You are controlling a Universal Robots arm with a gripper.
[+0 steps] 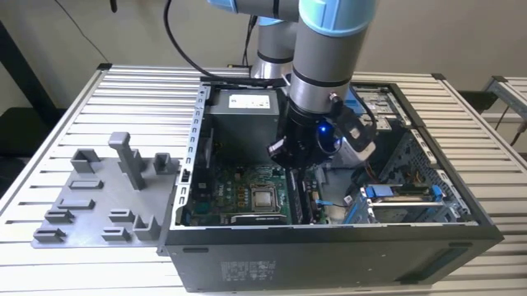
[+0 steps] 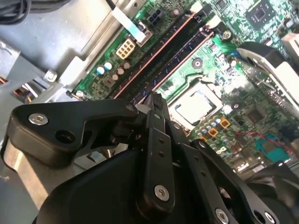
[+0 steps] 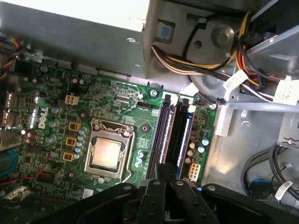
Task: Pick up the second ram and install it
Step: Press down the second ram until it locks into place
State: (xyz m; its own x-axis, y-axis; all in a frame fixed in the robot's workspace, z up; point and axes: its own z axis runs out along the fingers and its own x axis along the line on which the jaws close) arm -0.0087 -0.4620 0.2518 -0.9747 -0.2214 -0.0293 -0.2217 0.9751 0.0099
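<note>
Exterior view, counted out: one arm [image 1: 325, 55], one gripper [image 1: 298, 161], one open computer case [image 1: 329, 259] on a slatted table [image 1: 123, 92], and one grey fixture plate [image 1: 82, 216] carrying several upright blocks, lying at nine o'clock of the case. The arm reaches down into the case, with the gripper low over the motherboard, at about one o'clock of the single processor socket [image 1: 263, 198]. A grey power supply [image 1: 247, 108] sits at twelve o'clock of that socket. In both wrist views two memory sticks stand side by side in the long black sockets just beside the processor socket [image 3: 108, 151] – one with a coppery edge [image 3: 172, 130] and the second ram [image 3: 188, 137], which lies farther from the processor. In the first wrist view a bundle of coloured cables [image 3: 210, 60] hangs beyond the sockets' far end. The gripper [image 3: 161, 167] has its fingers drawn together into one narrow tip, with nothing seen clamped between them; in the second wrist view that tip [image 2: 154, 99] sits at the near end of the two sticks – whether it presses on either one cannot be told. The second ram [image 2: 182, 59] looks long, thin and dark, with a bluish upper edge, running straight along its socket and parallel to its neighbour [image 2: 159, 49].
</note>
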